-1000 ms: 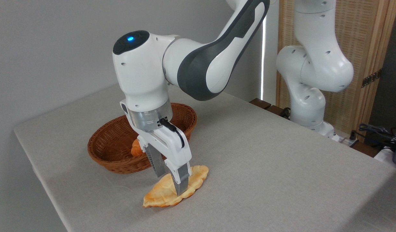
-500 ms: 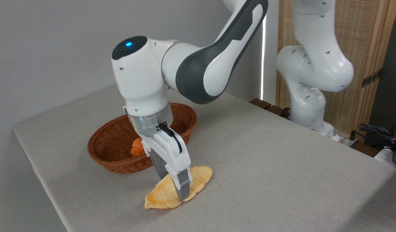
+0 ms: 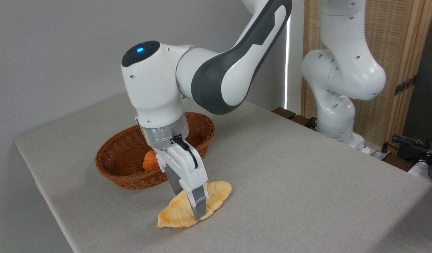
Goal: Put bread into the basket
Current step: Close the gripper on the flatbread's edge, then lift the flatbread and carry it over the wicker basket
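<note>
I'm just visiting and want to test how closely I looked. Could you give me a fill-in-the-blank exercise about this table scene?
1. The end effector has its two fingers astride the ____, a flat golden pastry on the table.
2. The small orange bun lies inside the ____.
3. The basket is woven and ____ in colour.

Missing words: bread; basket; brown.

Hiding behind the gripper (image 3: 190,202): the middle of the bread (image 3: 180,212) and half of the bun (image 3: 149,160) lying inside the basket (image 3: 128,175); running off the frame's bottom edge: the bench (image 3: 289,182).
</note>
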Available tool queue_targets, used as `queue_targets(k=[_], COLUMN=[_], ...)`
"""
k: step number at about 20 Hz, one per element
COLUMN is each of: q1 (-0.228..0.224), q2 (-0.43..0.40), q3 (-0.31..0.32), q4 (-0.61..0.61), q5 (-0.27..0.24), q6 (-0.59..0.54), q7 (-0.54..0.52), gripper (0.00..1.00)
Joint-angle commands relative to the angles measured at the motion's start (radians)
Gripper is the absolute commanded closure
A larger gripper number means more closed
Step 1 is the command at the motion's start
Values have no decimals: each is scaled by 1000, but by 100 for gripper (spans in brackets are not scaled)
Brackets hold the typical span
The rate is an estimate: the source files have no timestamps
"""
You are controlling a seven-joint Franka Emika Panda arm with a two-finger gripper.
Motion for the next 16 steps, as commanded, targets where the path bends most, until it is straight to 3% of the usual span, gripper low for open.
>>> queue_targets(k=[1, 9, 12, 16], q1=[-6, -4, -6, -6], q2=[7, 3, -2, -3], q3=[6, 8, 6, 6], q4=[5, 11, 11, 13], q5=[10, 10, 10, 10], q6=[25, 25, 25, 23], q7=[11, 9, 9, 8], gripper=[58, 58, 66, 67])
